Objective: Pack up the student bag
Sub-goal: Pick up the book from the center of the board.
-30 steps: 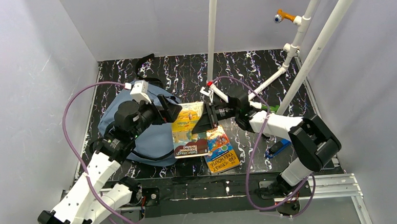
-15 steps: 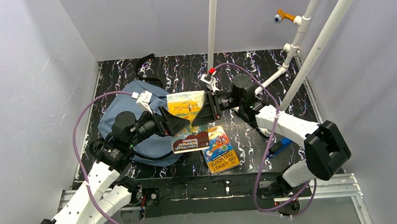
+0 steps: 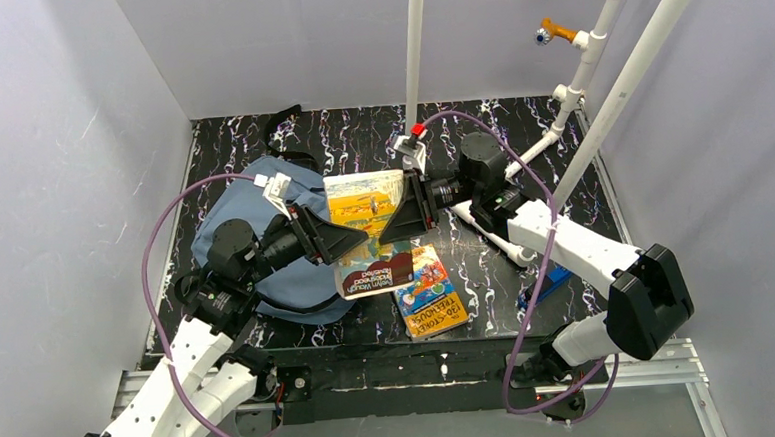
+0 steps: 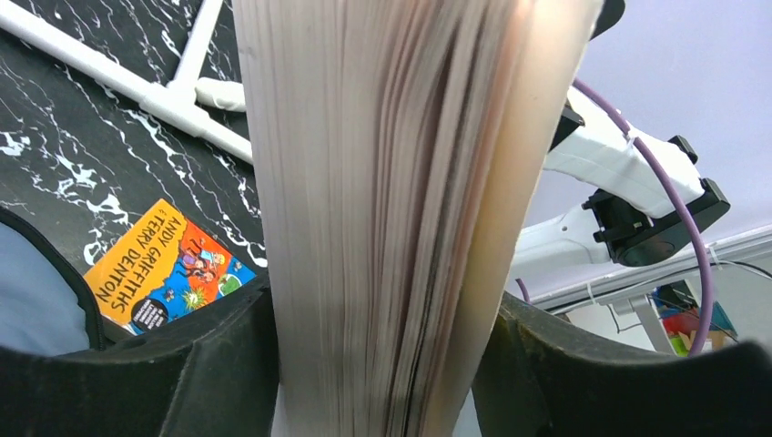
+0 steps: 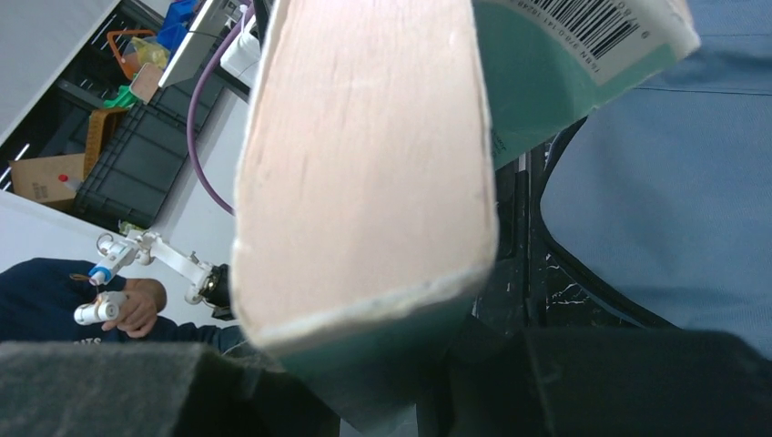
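While the right fingers (image 3: 408, 217) clamp a thick book (image 3: 363, 202) raised over the table's (image 3: 359, 140) middle and the left fingers (image 3: 335, 239) flank its page edge, grip unclear, the left should probably clamp firmly before any release; the student bag (image 3: 224, 199) lies flat by the left edge, long axis apparently far-to-near, straps toward the far edge.

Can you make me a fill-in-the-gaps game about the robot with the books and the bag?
1. The student bag is coloured ___.
2. It lies on the robot's ___ side.
3. The right gripper grips the thick book, while the orange book lies flat on the ___.
Missing words: blue; left; table.
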You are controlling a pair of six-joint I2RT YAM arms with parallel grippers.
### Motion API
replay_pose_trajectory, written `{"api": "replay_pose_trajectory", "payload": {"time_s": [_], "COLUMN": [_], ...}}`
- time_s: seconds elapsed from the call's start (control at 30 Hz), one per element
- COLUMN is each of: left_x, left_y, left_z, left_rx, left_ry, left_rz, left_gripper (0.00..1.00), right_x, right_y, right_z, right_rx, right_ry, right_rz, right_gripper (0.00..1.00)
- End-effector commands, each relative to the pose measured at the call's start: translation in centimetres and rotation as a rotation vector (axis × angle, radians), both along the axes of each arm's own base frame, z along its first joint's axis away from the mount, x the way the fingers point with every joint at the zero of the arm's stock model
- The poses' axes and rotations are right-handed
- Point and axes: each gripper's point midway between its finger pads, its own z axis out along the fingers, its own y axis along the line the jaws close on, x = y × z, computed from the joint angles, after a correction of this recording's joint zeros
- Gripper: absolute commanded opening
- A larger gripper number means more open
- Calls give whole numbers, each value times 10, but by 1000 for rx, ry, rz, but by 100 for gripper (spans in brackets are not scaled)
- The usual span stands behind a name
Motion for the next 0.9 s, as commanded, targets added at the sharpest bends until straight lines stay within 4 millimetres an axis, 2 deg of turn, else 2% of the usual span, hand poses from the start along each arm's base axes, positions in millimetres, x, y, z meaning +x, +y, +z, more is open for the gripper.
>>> {"api": "replay_pose_trajectory", "payload": {"time_s": [0.0, 0.13, 0.27, 0.43, 0.6, 0.67, 0.73, 0.77, 0.8, 0.87], "left_x": [0, 1, 8, 9, 8, 8, 8, 8, 8, 8], "left_y": [6, 9, 19, 23, 14, 16, 20, 22, 24, 28], "left_z": [21, 23, 18, 20, 26, 26, 24, 22, 21, 17], "left_rx": [-43, -31, 31, 39, -8, 2, 21, 31, 45, 72], "left_ry": [-68, -69, -51, -46, -39, -43, -43, -38, -40, -22], "left_rz": [28, 44, 114, 141, 92, 101, 120, 133, 141, 160], "left_gripper": [60, 59, 66, 63, 49, 42, 32, 31, 38, 58], "right_x": [-8, -3, -1, 4, 8, 9, 10, 11, 12, 13], "right_y": [-5, -5, -4, -1, 1, 1, 2, 2, 1, 0], "right_z": [25, 19, 14, 6, 2, -1, -3, -3, -3, 0], "right_rx": [53, 19, 6, -19, -30, -44, -48, -50, -50, -45], "right_ry": [-99, -105, -108, -101, -91, -91, -97, -97, -98, -104], "right_rz": [41, 39, 39, 26, 22, 21, 15, 14, 10, 5], "right_gripper": [1, 1, 1, 1, 1, 1, 1, 1, 1, 1]}}
